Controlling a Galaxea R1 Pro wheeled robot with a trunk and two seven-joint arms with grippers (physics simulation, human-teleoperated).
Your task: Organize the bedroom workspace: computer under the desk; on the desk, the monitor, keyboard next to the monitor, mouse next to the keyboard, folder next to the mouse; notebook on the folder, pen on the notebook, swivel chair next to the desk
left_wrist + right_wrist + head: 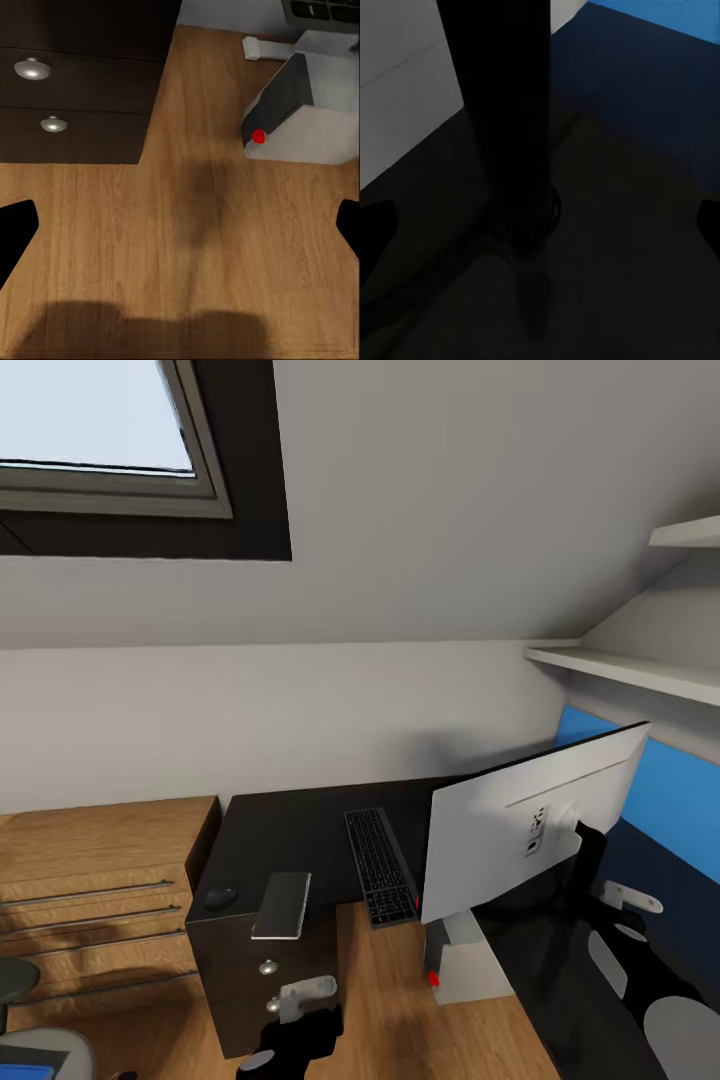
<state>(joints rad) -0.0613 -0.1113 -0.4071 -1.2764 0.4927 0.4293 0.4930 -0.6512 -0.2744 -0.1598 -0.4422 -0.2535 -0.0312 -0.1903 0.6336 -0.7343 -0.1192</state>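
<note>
Glossy black desk, blue wall panel

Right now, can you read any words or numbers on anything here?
No words or numbers can be read.
Keyboard: key markings too small to read.
Monitor: the small panel on its back has dark marks, too blurred to read.
Computer: a red dot, no text.

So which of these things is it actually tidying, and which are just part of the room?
Part of the job: desk, monitor, keyboard, mouse, notebook, computer.

Just there: wooden chest of drawers, window, wall shelves, blue wall panel.
</note>
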